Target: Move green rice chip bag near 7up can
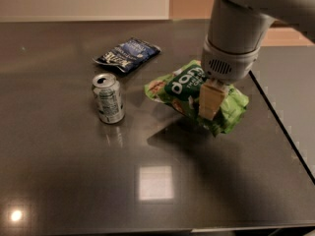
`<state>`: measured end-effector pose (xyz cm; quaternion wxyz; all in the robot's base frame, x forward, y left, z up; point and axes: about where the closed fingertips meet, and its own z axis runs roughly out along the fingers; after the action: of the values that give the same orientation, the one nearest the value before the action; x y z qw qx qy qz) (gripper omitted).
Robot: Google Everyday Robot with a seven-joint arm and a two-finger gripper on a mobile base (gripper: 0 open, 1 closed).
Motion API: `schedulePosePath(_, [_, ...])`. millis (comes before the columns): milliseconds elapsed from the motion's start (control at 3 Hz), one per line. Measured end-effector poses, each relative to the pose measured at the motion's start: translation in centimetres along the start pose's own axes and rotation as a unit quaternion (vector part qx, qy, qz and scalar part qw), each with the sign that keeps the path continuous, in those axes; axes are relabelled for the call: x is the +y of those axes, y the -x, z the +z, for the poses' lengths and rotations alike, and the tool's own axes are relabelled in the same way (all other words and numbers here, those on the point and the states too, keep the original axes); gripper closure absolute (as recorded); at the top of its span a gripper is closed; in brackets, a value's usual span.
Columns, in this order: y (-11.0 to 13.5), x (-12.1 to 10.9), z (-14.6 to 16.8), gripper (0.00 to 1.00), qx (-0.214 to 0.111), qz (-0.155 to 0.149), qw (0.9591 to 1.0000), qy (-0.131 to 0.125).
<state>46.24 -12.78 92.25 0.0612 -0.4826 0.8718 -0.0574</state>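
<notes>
Camera view looks down on a dark, glossy desk [59, 181] that fills nearly the whole picture, with a square patch of reflected light near its front edge and a small bright spot at the front left corner. A thick pale grey robot arm [236, 28] comes in from the upper right and points down over the right half of the desk, ending in a round vented wrist. Below that wrist hangs the green rice chip bag [184, 82], crumpled and tilted, its dark green patch with white lettering facing up and to the left; a dark shadow lies on the desk under and in front of it, so it appears to be held just clear of the surface. The jaws sit directly under the wrist and are clenched on the bag's middle, one cream-coloured finger [208, 101] pressed across its near face. A dark blue bag [127, 54] lies flat farther back, to the left of the green one and apart from it. The 7up can [108, 98] stands upright to the left of the green bag, a strip of bare desk between them, and just in front of the blue bag
</notes>
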Motion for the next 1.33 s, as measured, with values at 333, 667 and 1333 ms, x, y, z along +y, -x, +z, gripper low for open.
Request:
schedulePosePath(333, [2.8,-1.8,0.2,1.0,-0.024,-0.009,0.9995,0.019])
schedulePosePath(667, [5.6,-2.7,1.2,0.82,-0.039,-0.019,0.9982,0.042])
schedulePosePath(1333, [8.8,-2.2,3.6,0.36,-0.046,-0.038,0.9949,0.08])
